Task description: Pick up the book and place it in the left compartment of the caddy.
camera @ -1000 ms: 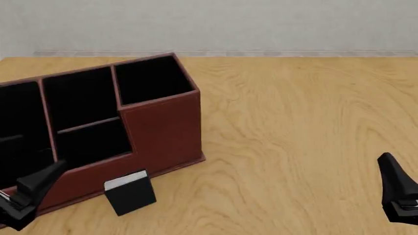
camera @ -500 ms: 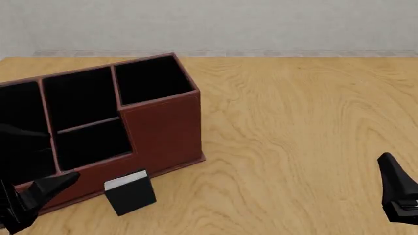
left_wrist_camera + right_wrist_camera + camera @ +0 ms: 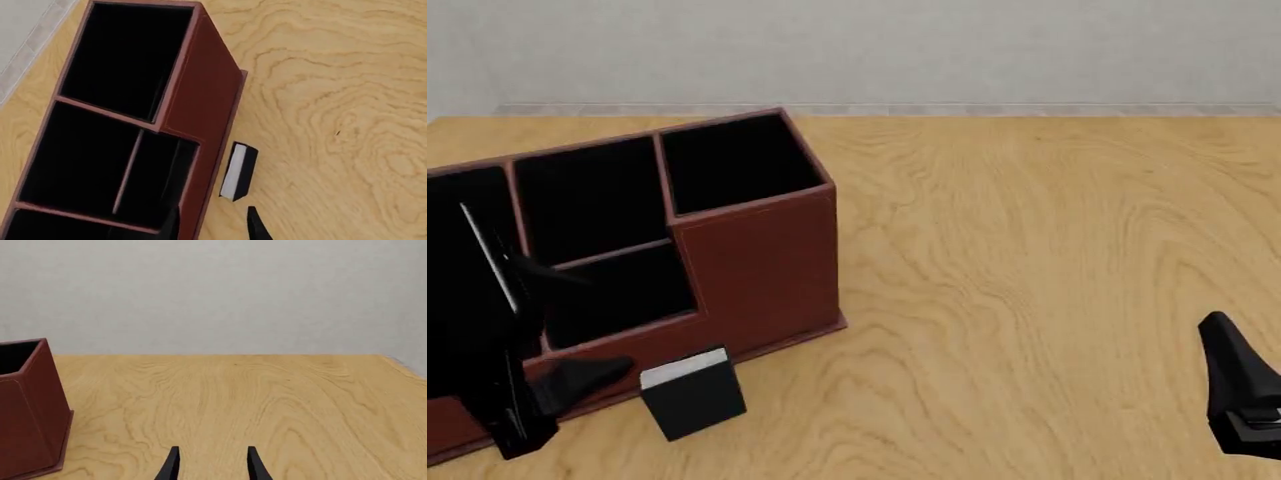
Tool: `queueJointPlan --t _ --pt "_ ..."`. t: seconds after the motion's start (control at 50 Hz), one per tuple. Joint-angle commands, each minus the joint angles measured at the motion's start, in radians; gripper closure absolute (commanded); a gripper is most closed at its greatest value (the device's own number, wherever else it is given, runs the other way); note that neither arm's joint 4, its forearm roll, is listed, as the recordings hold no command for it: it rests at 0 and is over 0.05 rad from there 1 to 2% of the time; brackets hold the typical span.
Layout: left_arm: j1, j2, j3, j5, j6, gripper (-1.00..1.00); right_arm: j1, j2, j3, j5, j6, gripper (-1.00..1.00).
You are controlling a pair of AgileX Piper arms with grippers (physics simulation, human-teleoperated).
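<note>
The small black book with white page edges stands on the table, just in front of the caddy's low front wall. The left wrist view also shows the book beside the reddish-brown caddy. My left gripper hangs open over that front wall, left of the book, one finger above the black interior and one outside it. In its own view the left gripper straddles the wall, short of the book. The left compartment lies at the caddy's far left end, partly behind the arm. My right gripper is open and holds nothing.
The right gripper sits low at the table's near right corner, far from the caddy. A pale wall runs along the table's back edge. The tall square section is the caddy's right end.
My left gripper has risen and swung right, from low at the near left corner to above the caddy's front wall, closer to the book. The book, caddy and right arm are unmoved.
</note>
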Motion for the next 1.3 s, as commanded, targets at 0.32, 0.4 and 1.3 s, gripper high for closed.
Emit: queueJointPlan --t 0.32,0.4,1.3 --pt "-0.038 0.120 0.054 -0.126 -0.058 -1.00 0.000 0.000 0.002 -0.002 0.000 -1.00" --pt "-0.045 0.128 0.076 -0.146 -0.069 -1.00 0.000 0.000 0.002 -0.002 0.000 -1.00" --pt "-0.059 0.227 0.141 -0.264 -0.095 -1.00 0.000 0.000 0.002 -0.002 0.000 -1.00"
